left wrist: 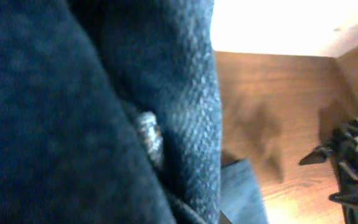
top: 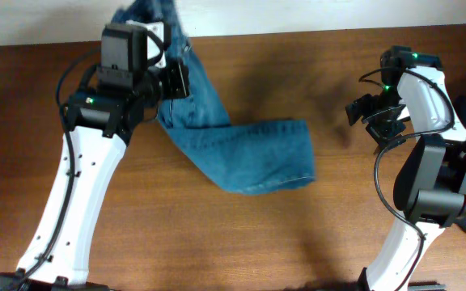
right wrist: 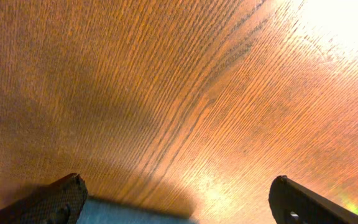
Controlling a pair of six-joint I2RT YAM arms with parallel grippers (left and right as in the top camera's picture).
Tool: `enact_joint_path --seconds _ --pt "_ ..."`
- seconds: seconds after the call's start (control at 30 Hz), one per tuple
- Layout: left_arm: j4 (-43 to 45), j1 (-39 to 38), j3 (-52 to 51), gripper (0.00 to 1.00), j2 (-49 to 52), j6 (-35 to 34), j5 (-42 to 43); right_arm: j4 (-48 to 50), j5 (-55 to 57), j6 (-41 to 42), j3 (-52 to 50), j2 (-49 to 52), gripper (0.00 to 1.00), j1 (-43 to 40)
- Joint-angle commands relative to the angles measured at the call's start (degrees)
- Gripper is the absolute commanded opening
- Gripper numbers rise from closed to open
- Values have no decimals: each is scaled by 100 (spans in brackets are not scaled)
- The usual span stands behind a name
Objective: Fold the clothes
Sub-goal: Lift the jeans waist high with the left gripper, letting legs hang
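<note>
Jeans hang with only their lower part on the wood table point(top: 298, 242), upper-left end pinched by the left gripper point(top: 175, 78), right gripper point(right wrist: 179, 198) wide and empty at right: folding seems barely begun.

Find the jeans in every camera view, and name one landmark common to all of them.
Overhead: the jeans run from the top edge, left of centre, down to mid-frame.
Left wrist: the jeans fill the left two-thirds, dark and very close.
Right wrist: only a thin blue strip along the bottom edge, possibly the jeans; cannot tell.
Shared landmark: the wooden table, seen in all three.
</note>
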Motion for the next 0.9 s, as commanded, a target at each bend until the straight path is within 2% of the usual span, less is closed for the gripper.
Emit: enact_joint_path --seconds 0.0,0.2,0.4,0.63,0.87 --pt "101 -243 975 1 -302 592 -81 -46 -118 -260 -33 83 99 -83" --pt "125 -570 2592 1 -302 1054 -697 -186 -118 -538 -33 52 99 -247" --pt "116 -570 3668 1 -302 1054 -723 -295 -94 -697 -33 -116 99 -398" --pt "343 -669 4079 1 -302 1139 -380 -319 -94 -750 -22 -597 99 -688" --pt "780 -1217 4079 1 -170 1338 -520 -398 -286 -1178 -22 -1300 99 -809"
